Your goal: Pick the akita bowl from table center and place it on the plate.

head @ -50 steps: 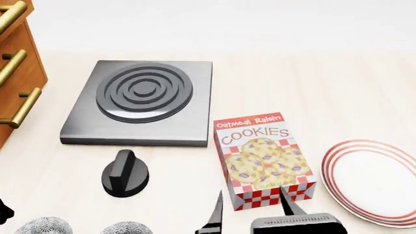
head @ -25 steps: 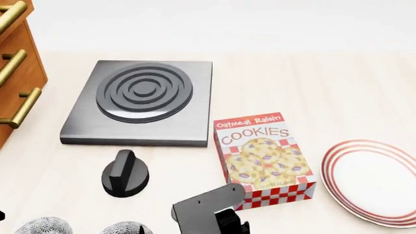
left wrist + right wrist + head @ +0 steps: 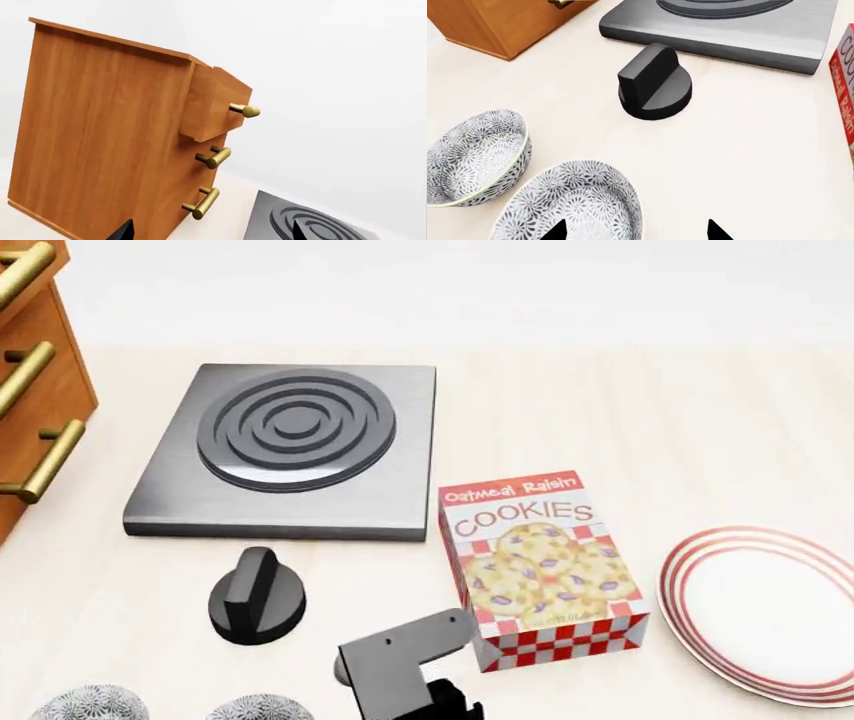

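Akita bowl [image 3: 570,202], small, round, deep, grey-black speckle pattern: it sits near the table's front edge, just beside an identical second speckled bowl [image 3: 475,157]. I'm taking the nearer one, right under my right gripper [image 3: 635,231], as the target; in the head view both bowls show only as rims at the bottom edge [image 3: 260,708].

Handling, my read: rigid glazed ceramic, light but slick, thin wall, and it would chip if dropped. Best hold is a pinch over the rim, one finger inside and one outside, on the side away from its twin so I don't knock it.

Both bowls look empty. The wide shallow white plate with red rings [image 3: 694,570] is also empty, well apart to the right, past the red-and-white cookies box [image 3: 541,565].

Right gripper: two fingertips spread wide, holding nothing, hovering over the bowl's rim.
Left gripper [image 3: 210,232]: tips spread, nothing between them, facing the wooden drawer cabinet [image 3: 100,135].

Black knob-shaped block [image 3: 654,82] and dark grey burner slab [image 3: 287,450] sit clear of the path.
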Tool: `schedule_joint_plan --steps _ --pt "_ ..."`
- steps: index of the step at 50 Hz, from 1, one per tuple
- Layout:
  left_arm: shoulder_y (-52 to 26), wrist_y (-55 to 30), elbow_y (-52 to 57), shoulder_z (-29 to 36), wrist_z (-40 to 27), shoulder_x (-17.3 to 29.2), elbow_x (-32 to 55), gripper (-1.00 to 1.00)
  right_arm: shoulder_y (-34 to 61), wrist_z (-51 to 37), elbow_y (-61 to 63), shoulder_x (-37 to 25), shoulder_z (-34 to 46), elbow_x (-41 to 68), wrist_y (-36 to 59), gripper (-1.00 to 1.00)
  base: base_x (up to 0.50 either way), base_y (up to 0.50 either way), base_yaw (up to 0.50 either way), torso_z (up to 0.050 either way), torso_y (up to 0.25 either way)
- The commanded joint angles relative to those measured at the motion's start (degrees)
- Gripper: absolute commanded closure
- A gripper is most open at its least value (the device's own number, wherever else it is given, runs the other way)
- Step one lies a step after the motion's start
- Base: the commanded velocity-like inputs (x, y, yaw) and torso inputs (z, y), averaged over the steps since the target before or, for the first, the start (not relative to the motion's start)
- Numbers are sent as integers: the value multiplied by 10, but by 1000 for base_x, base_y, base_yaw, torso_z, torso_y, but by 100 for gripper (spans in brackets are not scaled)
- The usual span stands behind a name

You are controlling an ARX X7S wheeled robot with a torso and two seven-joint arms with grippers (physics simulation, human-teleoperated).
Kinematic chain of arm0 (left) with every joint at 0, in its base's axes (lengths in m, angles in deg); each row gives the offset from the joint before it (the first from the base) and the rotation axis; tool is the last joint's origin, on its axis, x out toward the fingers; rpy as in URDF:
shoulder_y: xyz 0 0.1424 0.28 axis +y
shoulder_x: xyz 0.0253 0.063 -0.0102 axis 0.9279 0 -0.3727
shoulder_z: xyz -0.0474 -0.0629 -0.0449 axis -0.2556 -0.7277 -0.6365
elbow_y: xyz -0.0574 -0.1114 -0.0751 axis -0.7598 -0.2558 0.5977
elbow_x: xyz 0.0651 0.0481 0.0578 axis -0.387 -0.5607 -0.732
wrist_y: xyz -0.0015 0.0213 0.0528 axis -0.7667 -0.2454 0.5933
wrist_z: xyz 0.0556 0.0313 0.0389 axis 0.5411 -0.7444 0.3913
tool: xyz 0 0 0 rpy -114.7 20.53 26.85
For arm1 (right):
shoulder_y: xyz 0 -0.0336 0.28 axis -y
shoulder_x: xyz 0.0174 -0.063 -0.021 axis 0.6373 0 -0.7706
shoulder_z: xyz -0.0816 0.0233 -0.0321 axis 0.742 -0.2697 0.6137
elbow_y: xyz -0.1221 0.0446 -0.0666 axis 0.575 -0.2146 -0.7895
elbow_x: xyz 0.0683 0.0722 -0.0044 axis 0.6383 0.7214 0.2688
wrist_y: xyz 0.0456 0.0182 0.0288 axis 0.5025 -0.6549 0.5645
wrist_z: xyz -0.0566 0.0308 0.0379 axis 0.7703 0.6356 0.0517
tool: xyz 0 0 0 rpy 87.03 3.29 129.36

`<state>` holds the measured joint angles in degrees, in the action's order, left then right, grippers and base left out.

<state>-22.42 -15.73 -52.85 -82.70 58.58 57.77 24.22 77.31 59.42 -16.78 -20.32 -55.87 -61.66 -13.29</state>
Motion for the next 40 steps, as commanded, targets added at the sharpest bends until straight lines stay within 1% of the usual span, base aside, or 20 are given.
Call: schedule_joint_plan --steps 1,19,20,21,40 --pt "1 1 8 1 -4 2 9 -100 29 23 -64 1 8 17 4 -100 0 0 0 0 0" --pt "6 5 20 0 -8 5 24 -100 57 49 -156 7 8 34 -31 -100 0 0 0 0 0" --pt "7 5 19 0 -8 5 24 -100 58 52 -160 8 7 38 -31 -100 0 0 0 0 0" --pt "11 4 23 -5 -10 6 28 -100 53 81 -181 9 0 59 -31 -100 0 0 0 0 0" --pt "12 9 22 -3 -13 11 34 -100 58 77 -190 3 14 75 -37 -100 0 0 0 0 0"
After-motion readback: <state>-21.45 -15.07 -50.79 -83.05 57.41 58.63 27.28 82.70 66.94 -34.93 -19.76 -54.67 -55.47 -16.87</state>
